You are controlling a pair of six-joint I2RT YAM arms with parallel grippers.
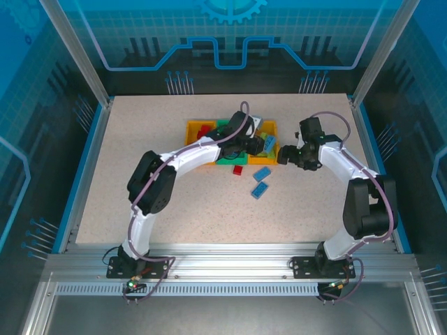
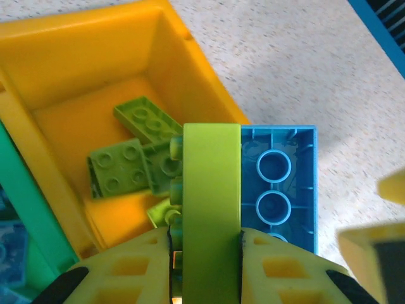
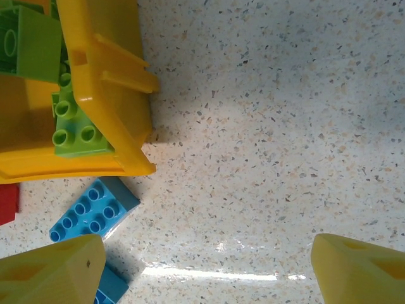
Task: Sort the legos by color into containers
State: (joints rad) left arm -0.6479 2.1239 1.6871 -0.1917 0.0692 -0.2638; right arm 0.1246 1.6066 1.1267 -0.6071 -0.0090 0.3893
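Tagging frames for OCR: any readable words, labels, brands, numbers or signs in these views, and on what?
No readable text in any view.
Studs on the light green legos and the blue lego: any embossing is too small to read.
Held light green lego in the left gripper: plain face, no print.
Rear blue panel: gear and line graphics, no letters.

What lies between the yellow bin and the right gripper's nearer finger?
A blue lego, studs up, beside the yellow bin corner; the right wrist view shows it.
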